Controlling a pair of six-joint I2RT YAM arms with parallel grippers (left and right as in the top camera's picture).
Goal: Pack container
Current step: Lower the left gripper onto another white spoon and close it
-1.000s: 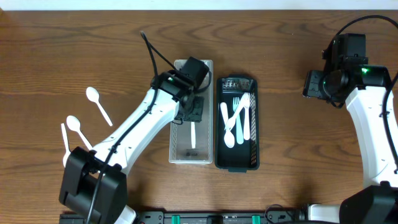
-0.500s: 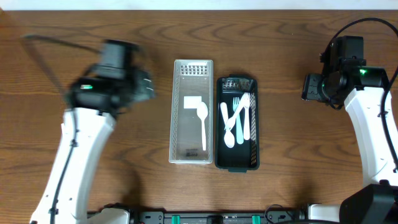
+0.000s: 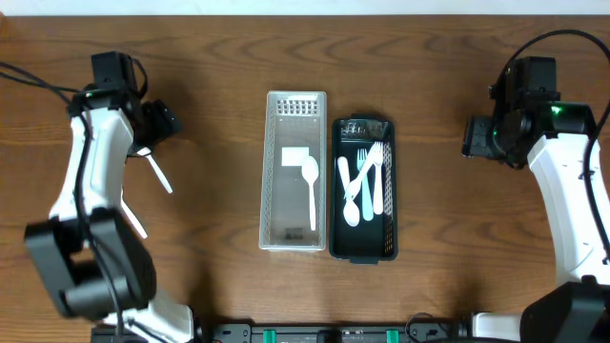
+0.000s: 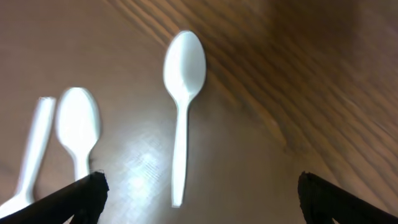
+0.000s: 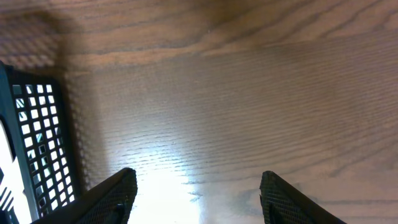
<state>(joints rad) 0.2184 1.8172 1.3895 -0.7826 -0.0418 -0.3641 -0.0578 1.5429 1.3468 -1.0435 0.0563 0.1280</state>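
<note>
Both your claws gape wide, holding nothing.
Your left claw (image 4: 199, 185) has 1 white spoon (image 4: 182, 93) just ahead, centred between its fingers; the black basket (image 5: 37, 143) sits left of your right claw (image 5: 198, 180).

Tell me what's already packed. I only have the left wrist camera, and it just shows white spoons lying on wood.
Observer: From overhead, a grey tray holds one white spoon.
Operator: Anything next to that tray?
Observer: A black basket lies close alongside it, holding several white and pale blue utensils.
Operator: And the right arm?
Observer: The right gripper hangs open and empty over the wooden table, just off the black basket's outer edge.
</note>
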